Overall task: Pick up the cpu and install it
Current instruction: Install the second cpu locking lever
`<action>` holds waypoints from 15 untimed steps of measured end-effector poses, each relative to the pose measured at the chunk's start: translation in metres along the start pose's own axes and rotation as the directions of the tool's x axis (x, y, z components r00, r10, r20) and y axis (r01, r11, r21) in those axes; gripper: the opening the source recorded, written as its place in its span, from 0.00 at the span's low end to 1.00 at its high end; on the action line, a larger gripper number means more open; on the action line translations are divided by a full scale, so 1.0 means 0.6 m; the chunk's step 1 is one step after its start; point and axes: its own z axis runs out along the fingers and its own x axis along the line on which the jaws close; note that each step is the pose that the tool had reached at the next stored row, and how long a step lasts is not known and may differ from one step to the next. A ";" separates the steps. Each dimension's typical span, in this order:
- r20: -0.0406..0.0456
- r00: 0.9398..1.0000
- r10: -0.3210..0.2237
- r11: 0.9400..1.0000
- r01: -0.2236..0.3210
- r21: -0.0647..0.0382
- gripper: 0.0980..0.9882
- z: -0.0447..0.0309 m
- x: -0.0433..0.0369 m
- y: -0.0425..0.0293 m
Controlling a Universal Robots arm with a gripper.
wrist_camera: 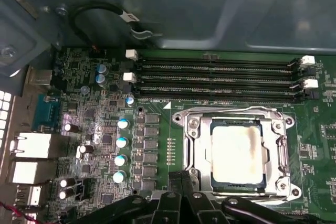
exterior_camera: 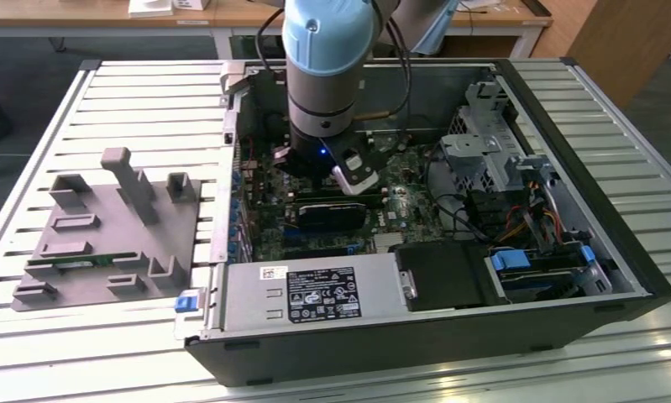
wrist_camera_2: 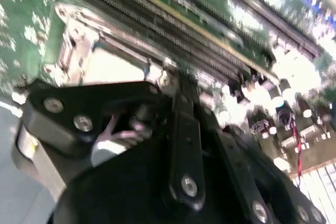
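In the exterior view the arm (exterior_camera: 326, 75) is reaching down into an open computer case (exterior_camera: 425, 252) that is lying on a slatted metal worktop (exterior_camera: 111, 101). The arm's lower end is hiding the gripper, so I cannot tell here whether it is spread or pressed together. The arm is also covering the part of the motherboard (exterior_camera: 312, 239) directly beneath it. A grey parts holder (exterior_camera: 106, 235) is sitting on the worktop toward the exterior view's left, well apart from the arm, with a narrow green memory stick (exterior_camera: 83, 263) lying in one of its slots. The power supply (exterior_camera: 307, 298) is filling the near edge of the case.

In the second wrist view the gripper (wrist_camera_2: 178, 129) is showing as dark, blurred linkage close to the lens, and its fingertips are hard to make out; whether they are apart or together cannot be told. Behind it the memory slots (wrist_camera_2: 210, 40) are running across the board, and a pale bright patch beside the metal frame is too washed out to name.

In the first wrist view the cpu (wrist_camera: 237, 153) is lying flat in its socket, with the socket frame (wrist_camera: 236, 116) surrounding it on the motherboard. The gripper's black linkage (wrist_camera: 181, 203) is being cut off at the picture's edge, just beside the socket and not touching the chip. The memory slots (wrist_camera: 215, 80) are lying beyond the socket
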 end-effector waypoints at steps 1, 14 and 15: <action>0.000 1.000 0.000 1.000 0.000 0.000 0.01 0.000 0.000 0.000; 0.000 1.000 0.000 1.000 0.000 0.000 0.01 -0.042 0.000 0.011; 0.000 1.000 0.000 1.000 0.000 0.000 0.01 -0.046 0.000 0.012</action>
